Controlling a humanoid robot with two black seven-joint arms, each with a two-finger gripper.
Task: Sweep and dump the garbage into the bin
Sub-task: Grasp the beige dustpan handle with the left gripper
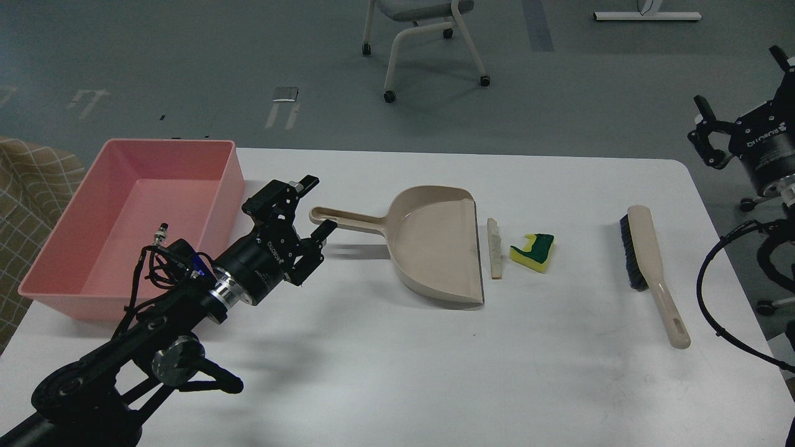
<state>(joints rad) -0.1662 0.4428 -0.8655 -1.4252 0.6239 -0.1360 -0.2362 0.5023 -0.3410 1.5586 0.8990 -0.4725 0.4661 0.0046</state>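
The garbage lies on the white table: a yellow sponge chunk with a dark green top [533, 252] and a thin whitish bread-like slice [495, 248] just right of the beige dustpan's mouth [435, 242]. The pink bin [133, 217] stands empty at the table's left end. My left gripper [317, 208] is open and empty, just left of the end of the dustpan's handle [348, 218]. My right gripper [742, 81] is open and empty, raised beyond the table's right edge. The beige hand brush [652, 267] lies at the right.
An office chair [422, 37] stands on the floor beyond the table. A checked cloth [31, 186] lies left of the bin. The table's front half [435, 385] is bare white surface.
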